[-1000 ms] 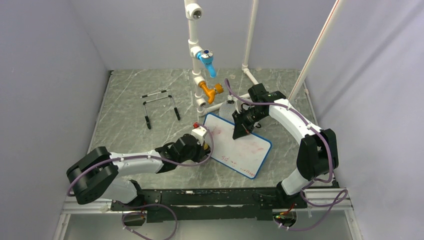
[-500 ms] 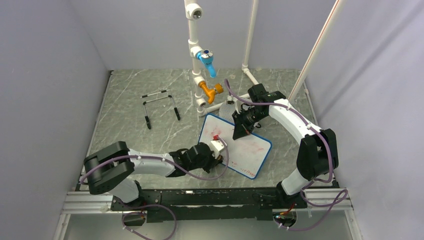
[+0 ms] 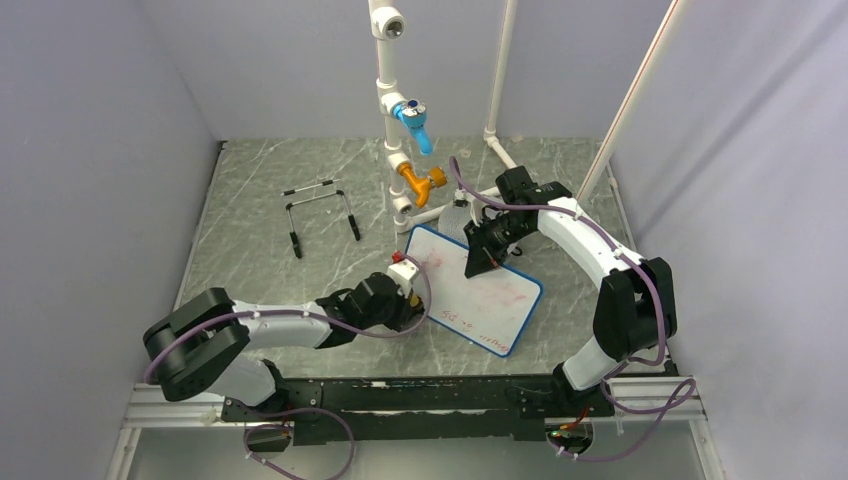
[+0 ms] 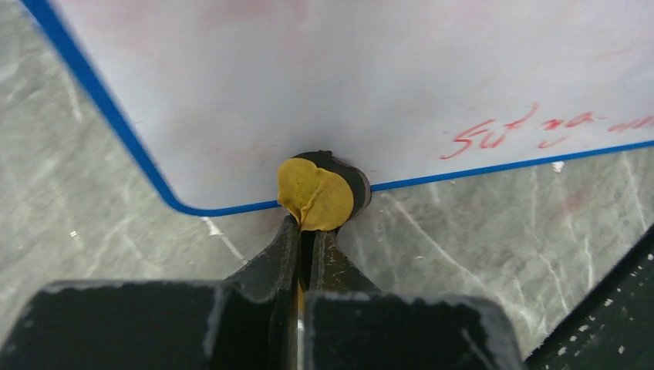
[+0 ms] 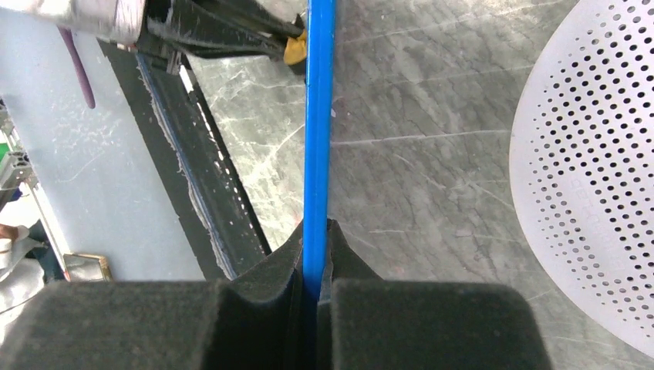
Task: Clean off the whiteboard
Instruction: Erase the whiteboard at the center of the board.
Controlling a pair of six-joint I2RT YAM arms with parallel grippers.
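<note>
The whiteboard (image 3: 490, 290), white with a thin blue frame, lies tilted on the marble table. Red writing (image 4: 524, 127) runs along its near edge, with faint pink smears further in. My left gripper (image 4: 308, 227) is shut on a small round eraser (image 4: 315, 194), yellow on top and dark beneath. The eraser rests on the board's near edge beside its rounded corner (image 4: 173, 204). Seen from above, the left gripper (image 3: 416, 308) is at the board's left side. My right gripper (image 5: 316, 245) is shut on the board's blue frame (image 5: 319, 116), at its far edge (image 3: 478, 262).
A round grey perforated disc (image 5: 594, 169) lies just beyond the board. White pipework with a blue valve (image 3: 412, 120) and an orange valve (image 3: 420, 183) rises behind it. A wire stand (image 3: 320, 210) sits at the back left. A black rail (image 3: 400, 395) runs along the near edge.
The left gripper went right onto the board's lower middle with the eraser, then came back left to the board's edge. The right gripper has kept its hold without moving.
</note>
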